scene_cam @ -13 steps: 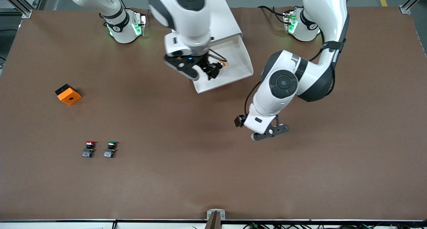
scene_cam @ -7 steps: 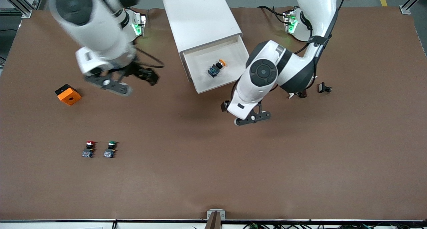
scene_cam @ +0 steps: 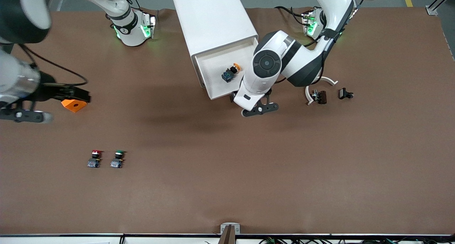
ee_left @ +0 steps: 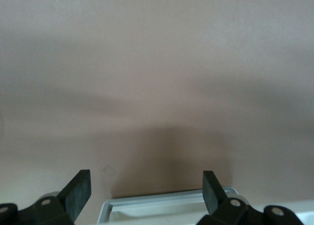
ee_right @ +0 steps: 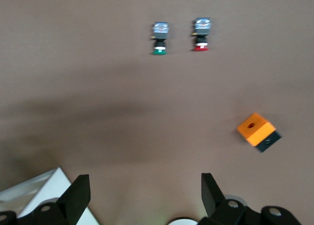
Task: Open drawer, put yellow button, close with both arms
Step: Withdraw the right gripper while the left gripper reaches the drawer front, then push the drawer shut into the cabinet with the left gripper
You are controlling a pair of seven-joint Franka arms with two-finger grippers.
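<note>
Drawer: the drawer, topmost in the white cabinet, stands pulled out toward the front camera, its tray exposed.
Yellow button: the yellow button lies on its side in the drawer tray, its yellow cap toward the left arm's end; the placing step looks done.
Left pincer: the left pincer hangs just off the drawer's front corner, well above the worktop, fingers spread and holding nothing; its wrist view shows the drawer's rim right at its fingertips.
Right pincer: the right pincer is out at the right arm's end of the worktop, over the bare surface beside the orange block, fingers spread and empty.
Key relation: the drawer slides along the cabinet's long axis, so closing means pushing its front face away from the front camera, toward the bases. The left arm is much the nearer; the right arm would need to travel back.
Other parts: a red-capped button and a green-capped button sit side by side well nearer the front camera; small black parts lie toward the left arm's end.
Risk: a one-sided shove at the corner may skew the drawer or nudge the cabinet.
</note>
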